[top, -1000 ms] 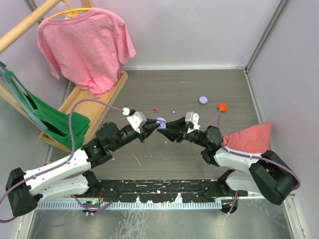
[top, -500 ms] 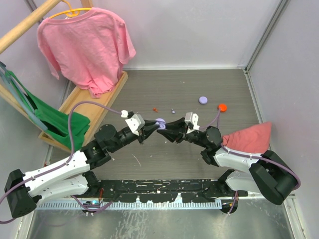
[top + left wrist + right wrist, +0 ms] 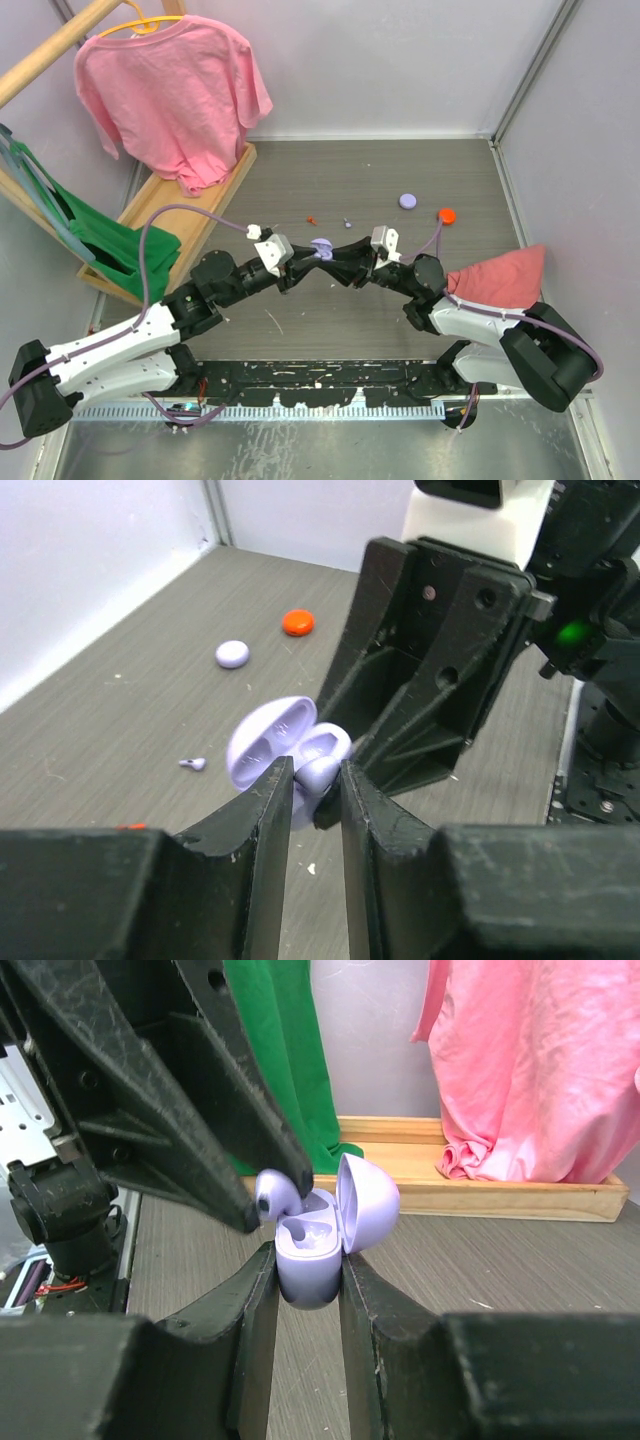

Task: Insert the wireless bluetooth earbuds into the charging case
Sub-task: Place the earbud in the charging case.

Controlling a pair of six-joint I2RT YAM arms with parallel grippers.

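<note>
Right end effector clamps the open case, likely light and slick, by its base, while the nearly closed left end effector pinches a tiny earbud.

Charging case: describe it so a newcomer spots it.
Near the centre of the grey table, the right gripper clamps a small lilac clamshell charging case. Unlike the lilac disc and orange disc lying beyond, its lid stands open.

Grey wood-grain tabletop, pale walls, wooden rack at left with pink shirt and green garment.
</note>
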